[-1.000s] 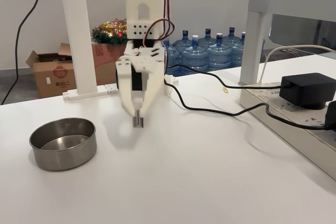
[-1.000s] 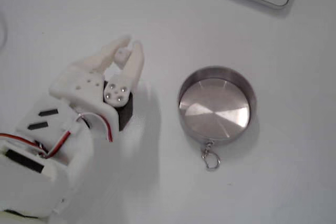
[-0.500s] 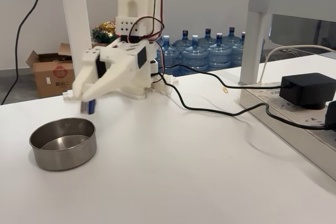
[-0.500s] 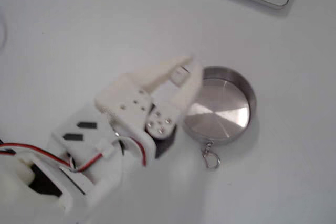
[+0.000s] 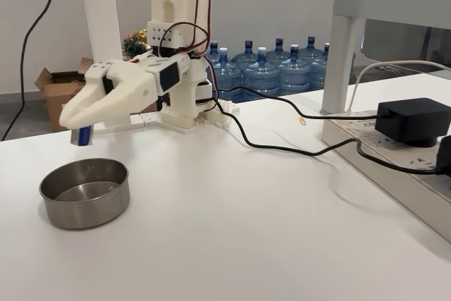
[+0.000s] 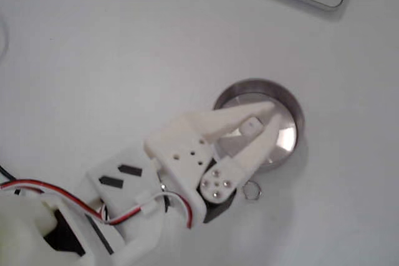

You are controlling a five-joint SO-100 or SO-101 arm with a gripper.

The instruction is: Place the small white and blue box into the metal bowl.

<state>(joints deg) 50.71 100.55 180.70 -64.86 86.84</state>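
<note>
Your gripper point(image 5: 80, 134) pinches the small white and blue box point(image 6: 250, 126) between its fingers, held above the metal bowl point(image 5: 84, 192), clear of its rim.

Bright daylight from rear windows | soft shadows | top-down fixed view hazy, washed-out, slightly blurred

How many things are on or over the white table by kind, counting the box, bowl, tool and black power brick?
Box, held in the tool above the bowl: 1
Bowl: 1
Tool: 1
Power brick: 1
Total: 4
</note>
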